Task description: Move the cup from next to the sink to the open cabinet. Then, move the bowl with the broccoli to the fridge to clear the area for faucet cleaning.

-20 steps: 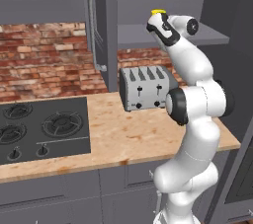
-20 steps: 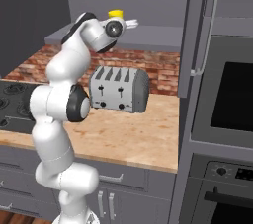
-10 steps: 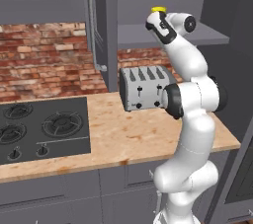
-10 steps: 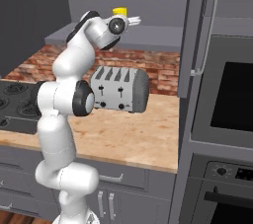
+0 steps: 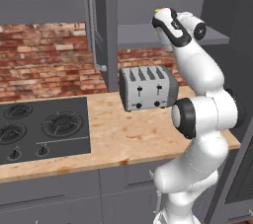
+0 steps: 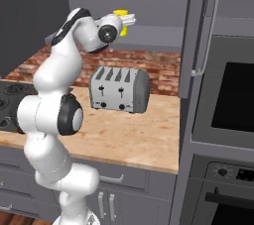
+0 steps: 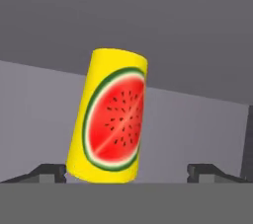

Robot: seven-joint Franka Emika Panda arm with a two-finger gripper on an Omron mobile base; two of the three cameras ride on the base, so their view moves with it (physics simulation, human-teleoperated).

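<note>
Yellow cup [image 7: 108, 119] with a watermelon print sits on the cabinet [image 5: 148, 35] shelf, leaning a bit in the hand view. Hand [image 7: 127, 171] is spread wide open: one tip right at the cup's base at 9 o'clock, the other well clear at 3, so nothing's gripped. Looks light, rigid and smooth, probably tips easily, so I'd grab it mid-body across the sides. From the right base view it's at 12 o'clock above the toaster [image 6: 120, 89] on the table [image 6: 134, 137]. Cup step looks about done, I'd say.
</note>
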